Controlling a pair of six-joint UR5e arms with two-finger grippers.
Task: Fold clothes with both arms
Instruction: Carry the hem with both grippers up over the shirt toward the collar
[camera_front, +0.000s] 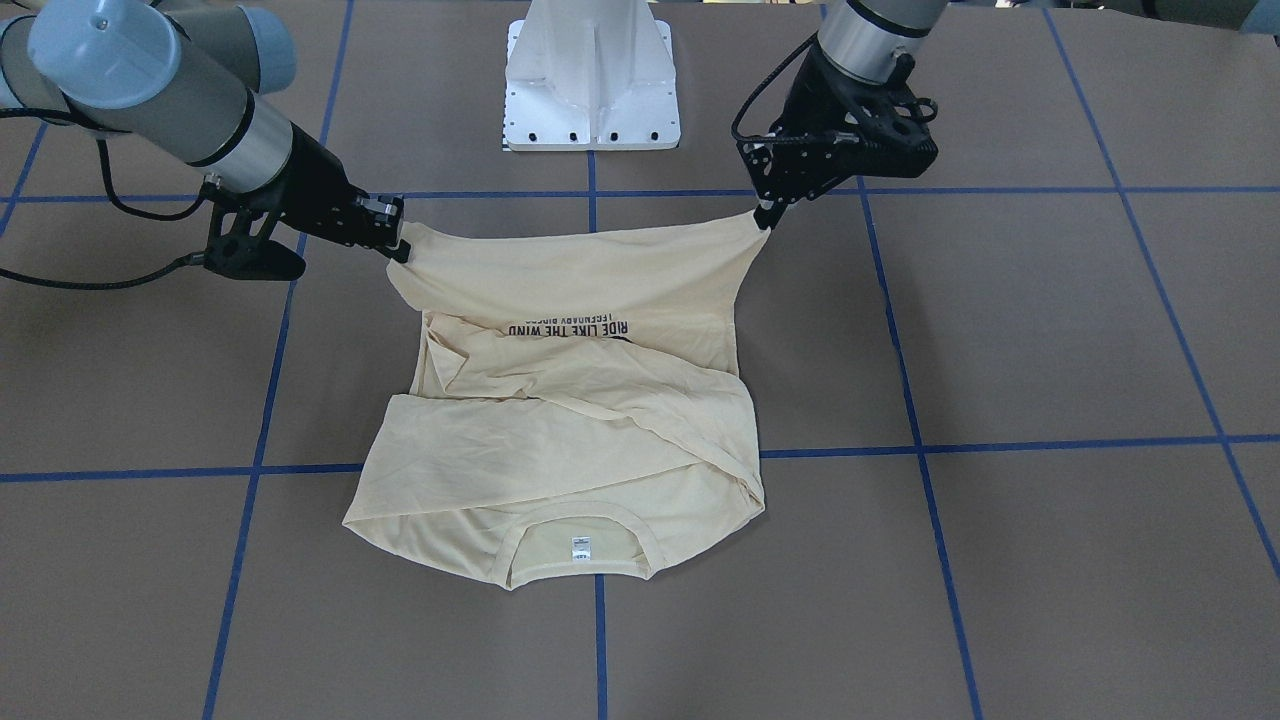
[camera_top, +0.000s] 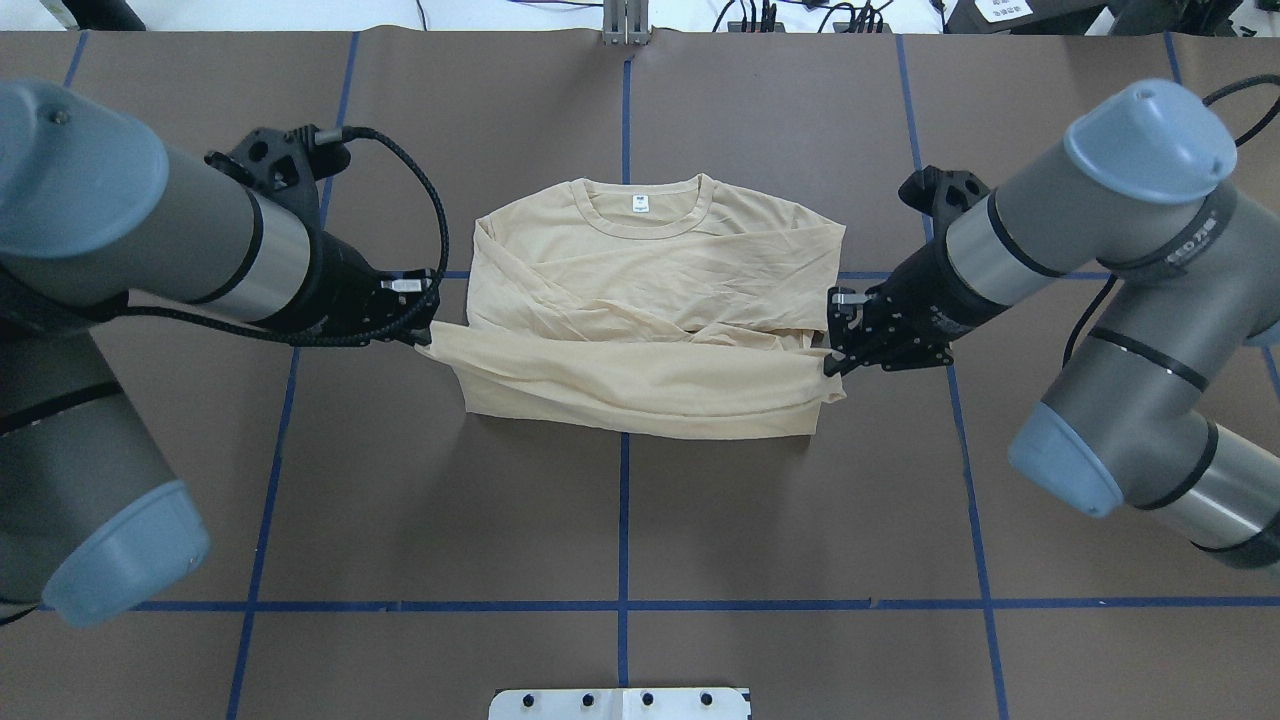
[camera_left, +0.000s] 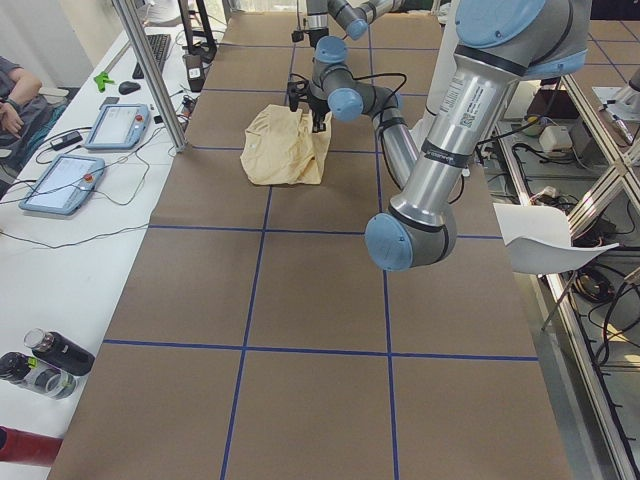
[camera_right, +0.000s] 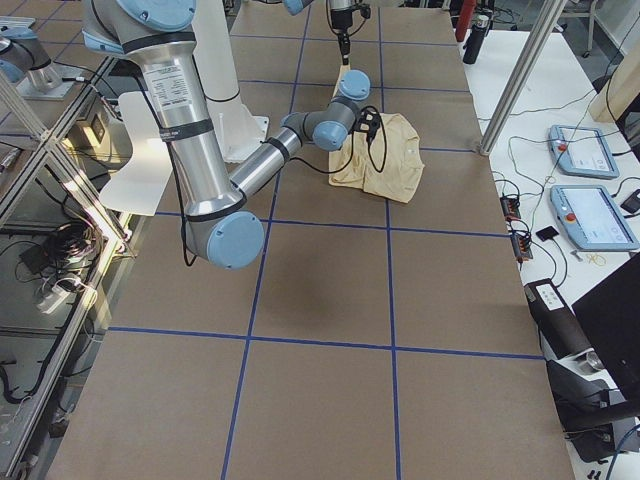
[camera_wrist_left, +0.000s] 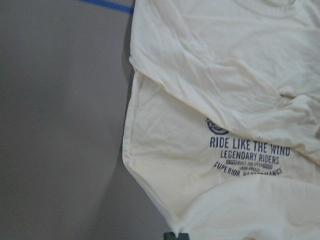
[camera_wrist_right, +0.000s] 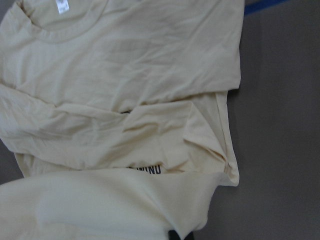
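Observation:
The pale cream T-shirt (camera_front: 580, 440) lies at the table's middle, with its sleeves folded across the body and its neck label (camera_top: 639, 204) on the side away from the robot. Both grippers hold the hem corners off the table, and the hem edge is stretched between them. My left gripper (camera_top: 425, 338) is shut on the hem corner on the robot's left. My right gripper (camera_top: 830, 365) is shut on the opposite corner. The raised hem shows the navy print (camera_wrist_left: 247, 155) on its underside. The print also shows in the front view (camera_front: 570, 328).
The white pedestal base (camera_front: 592, 80) stands behind the shirt on the robot's side. Blue tape lines (camera_top: 622, 520) cross the brown table cover. A side bench with tablets (camera_left: 118, 125) and bottles (camera_left: 45, 360) runs along the operators' side.

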